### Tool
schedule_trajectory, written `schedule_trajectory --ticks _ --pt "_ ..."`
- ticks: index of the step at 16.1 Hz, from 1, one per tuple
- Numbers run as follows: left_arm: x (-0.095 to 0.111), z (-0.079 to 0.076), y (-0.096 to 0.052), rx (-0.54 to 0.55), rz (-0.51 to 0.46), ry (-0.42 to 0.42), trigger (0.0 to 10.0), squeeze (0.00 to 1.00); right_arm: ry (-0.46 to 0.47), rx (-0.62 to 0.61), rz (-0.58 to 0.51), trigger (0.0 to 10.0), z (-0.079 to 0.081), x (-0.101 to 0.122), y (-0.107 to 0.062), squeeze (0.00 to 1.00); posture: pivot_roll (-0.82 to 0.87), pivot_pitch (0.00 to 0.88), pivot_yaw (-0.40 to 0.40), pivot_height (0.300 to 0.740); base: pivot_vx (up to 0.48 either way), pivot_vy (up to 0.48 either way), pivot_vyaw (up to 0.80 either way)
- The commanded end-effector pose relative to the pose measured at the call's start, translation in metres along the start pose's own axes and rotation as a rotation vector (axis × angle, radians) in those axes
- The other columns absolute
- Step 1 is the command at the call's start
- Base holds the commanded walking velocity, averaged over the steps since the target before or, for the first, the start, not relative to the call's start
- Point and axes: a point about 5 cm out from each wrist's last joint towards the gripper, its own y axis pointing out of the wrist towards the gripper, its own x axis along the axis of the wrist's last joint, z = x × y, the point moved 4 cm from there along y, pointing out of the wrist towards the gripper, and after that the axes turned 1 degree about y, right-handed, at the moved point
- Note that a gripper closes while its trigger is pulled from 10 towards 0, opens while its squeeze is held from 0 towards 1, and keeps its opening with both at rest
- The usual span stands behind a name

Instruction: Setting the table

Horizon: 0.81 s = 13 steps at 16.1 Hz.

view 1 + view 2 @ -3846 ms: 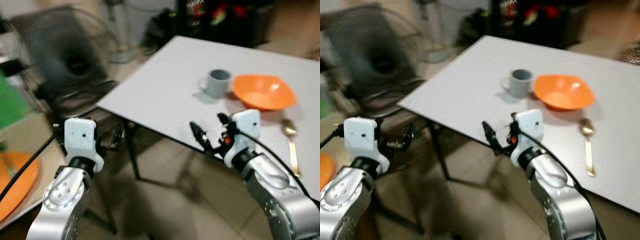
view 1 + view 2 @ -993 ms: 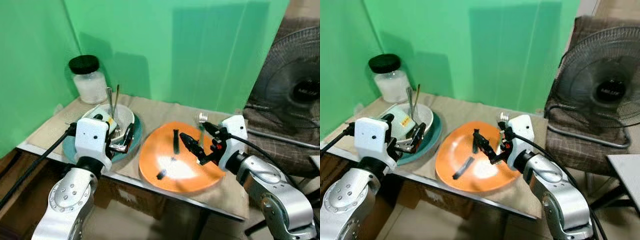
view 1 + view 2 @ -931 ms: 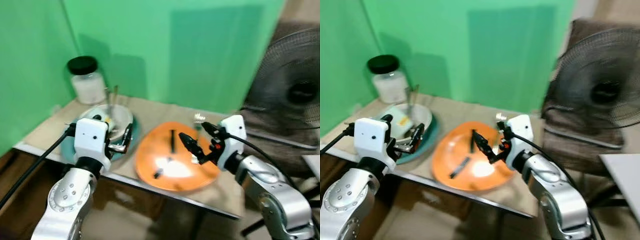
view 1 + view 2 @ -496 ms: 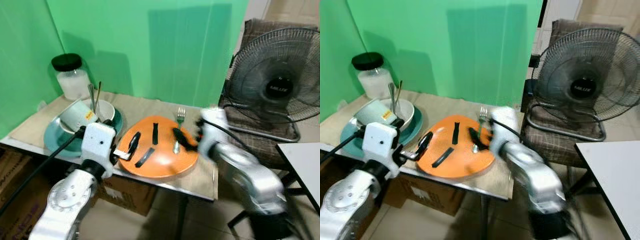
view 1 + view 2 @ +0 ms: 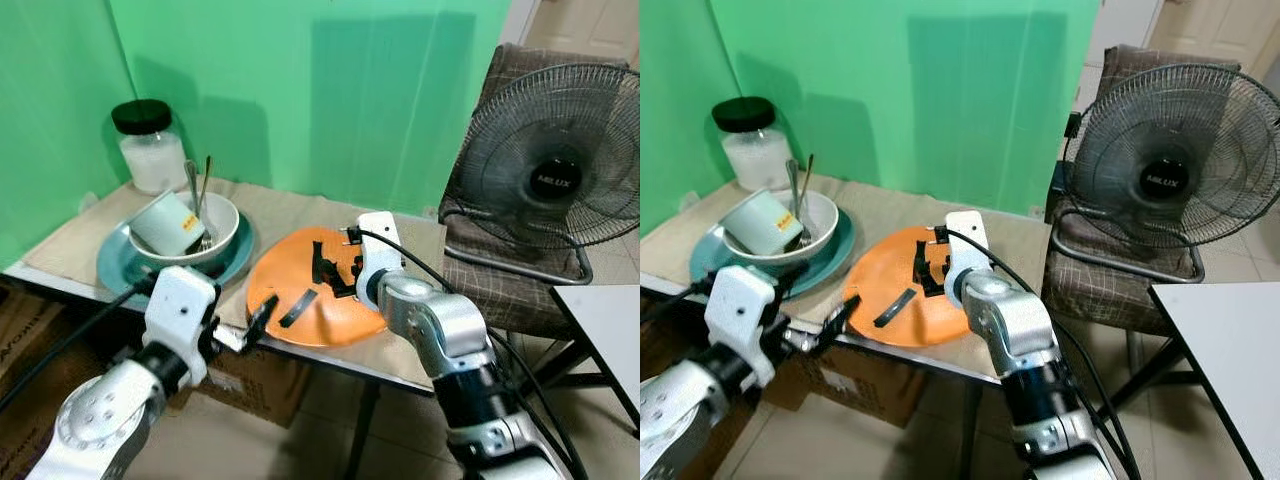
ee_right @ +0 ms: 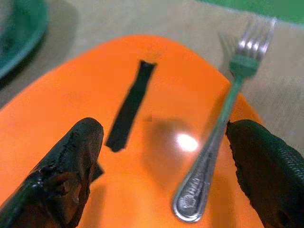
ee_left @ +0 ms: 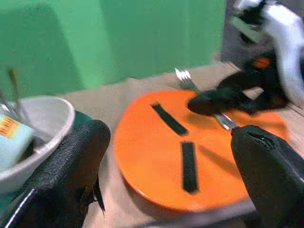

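An orange plate (image 5: 300, 300) with two black strips (image 6: 130, 111) lies on the cloth-covered side table. A silver fork (image 6: 216, 137) rests with its handle on the plate's rim and its tines on the cloth. My right gripper (image 5: 333, 277) hovers low over the plate, open, with the fork's handle lying between its fingers (image 6: 71, 166) and touching neither. My left gripper (image 5: 258, 318) is open at the table's front edge, pointing at the plate (image 7: 190, 156). A white bowl (image 5: 215, 225) holding a tipped cup (image 5: 168, 222) and cutlery sits on a teal plate (image 5: 115, 270).
A black-lidded jar (image 5: 148, 148) stands at the back left against the green wall. To the right, a fan (image 5: 555, 170) sits on a brown chair (image 5: 500, 280). The corner of a white table (image 5: 610, 320) shows at the far right.
The view has shifted slightly. My right gripper has come down over the plate beside the fork. My left gripper has moved from the plate's rim to the table's front edge.
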Motion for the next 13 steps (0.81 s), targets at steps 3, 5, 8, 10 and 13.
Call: schedule_trajectory --ticks 3,5,8,10,13 --pt "-0.001 -0.007 -0.013 -0.087 0.036 0.006 10.0 0.00 0.015 -0.063 0.020 10.0 -0.002 0.006 0.010 0.00 -0.01 0.034 -0.014 0.740 0.000 0.000 0.00" --pt "-0.004 -0.009 -0.016 -0.114 0.051 0.005 10.0 0.00 0.010 -0.066 0.031 10.0 0.002 0.004 0.014 0.00 -0.01 0.036 -0.015 0.740 0.000 0.000 0.00" --pt "-0.007 -0.012 -0.022 -0.142 0.081 0.006 10.0 0.00 0.013 -0.056 0.058 0.2 0.013 -0.001 0.022 0.00 -0.01 0.043 -0.020 0.740 0.000 0.000 0.00" --pt "-0.008 -0.013 -0.025 -0.153 0.090 0.004 10.0 0.00 0.005 -0.048 0.069 0.0 0.018 -0.003 0.026 0.00 0.00 0.048 -0.023 0.740 0.000 0.000 0.00" --pt "-0.010 -0.016 -0.029 -0.164 0.101 -0.004 10.0 0.00 0.003 -0.063 0.089 0.0 0.016 -0.007 0.030 0.00 0.00 0.055 -0.022 0.740 0.000 0.000 0.00"
